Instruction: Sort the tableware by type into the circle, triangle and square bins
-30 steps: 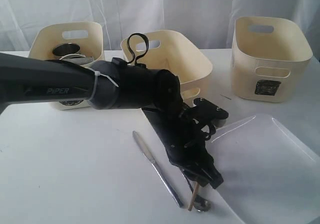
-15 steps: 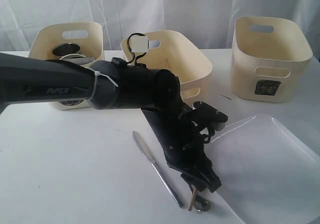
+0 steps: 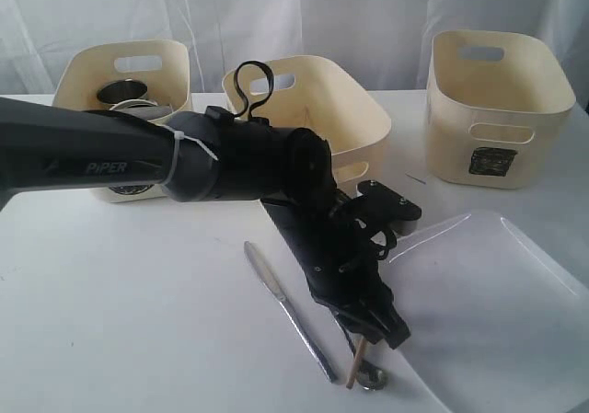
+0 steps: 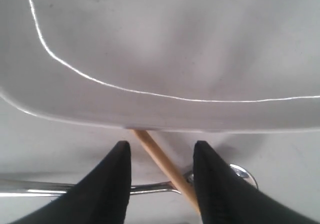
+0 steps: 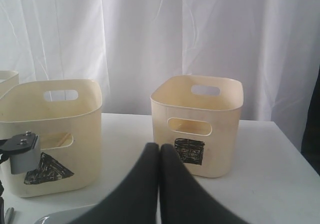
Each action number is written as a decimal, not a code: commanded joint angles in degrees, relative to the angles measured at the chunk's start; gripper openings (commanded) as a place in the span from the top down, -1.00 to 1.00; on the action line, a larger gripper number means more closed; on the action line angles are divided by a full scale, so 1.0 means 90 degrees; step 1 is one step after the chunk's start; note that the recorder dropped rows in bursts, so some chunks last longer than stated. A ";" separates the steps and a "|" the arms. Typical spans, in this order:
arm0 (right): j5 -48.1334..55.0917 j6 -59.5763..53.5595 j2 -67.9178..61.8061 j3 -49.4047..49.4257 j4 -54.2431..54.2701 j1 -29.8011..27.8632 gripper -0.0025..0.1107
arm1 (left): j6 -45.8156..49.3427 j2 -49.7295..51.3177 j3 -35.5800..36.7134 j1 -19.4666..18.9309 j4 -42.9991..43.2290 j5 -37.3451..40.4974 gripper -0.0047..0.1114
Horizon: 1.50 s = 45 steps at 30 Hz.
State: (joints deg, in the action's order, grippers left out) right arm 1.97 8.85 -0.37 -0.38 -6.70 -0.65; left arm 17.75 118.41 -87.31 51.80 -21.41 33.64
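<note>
Presently the left claw [image 4: 160, 153] points down at the desk [image 3: 138, 321] with its jaws apart, straddling a wooden chopstick [image 4: 167, 168] without clamping it; the chopstick runs under the rim of the white square plate [image 4: 175, 44], and a steel cutlery piece [image 4: 35, 186] lies across beneath it; a steel knife [image 3: 287, 310] rests just beside the claw, on the side away from the plate; the right claw [image 5: 159, 151] is pressed closed on nothing, facing the triangle bin [image 5: 55, 119] and the square bin [image 5: 200, 119]; behind the left arm, a third bin [image 3: 83, 82] holds a steel cup [image 3: 122, 92], its mark mostly hidden.
</note>
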 commanded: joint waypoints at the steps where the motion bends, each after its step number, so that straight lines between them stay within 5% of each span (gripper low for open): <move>1: -0.0025 0.0009 0.0042 0.0043 -0.0051 0.0024 0.96 | 0.0030 0.0006 -0.0011 0.0031 -0.0042 0.0067 0.13; 45: -0.0025 0.0020 0.0042 0.0043 -0.0051 0.0024 0.96 | 0.0002 0.0109 -0.0011 0.0031 -0.0055 -0.0504 0.13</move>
State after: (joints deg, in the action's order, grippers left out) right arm 1.97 8.85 -0.37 -0.38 -6.70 -0.65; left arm 17.86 119.78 -87.31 51.80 -21.41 28.82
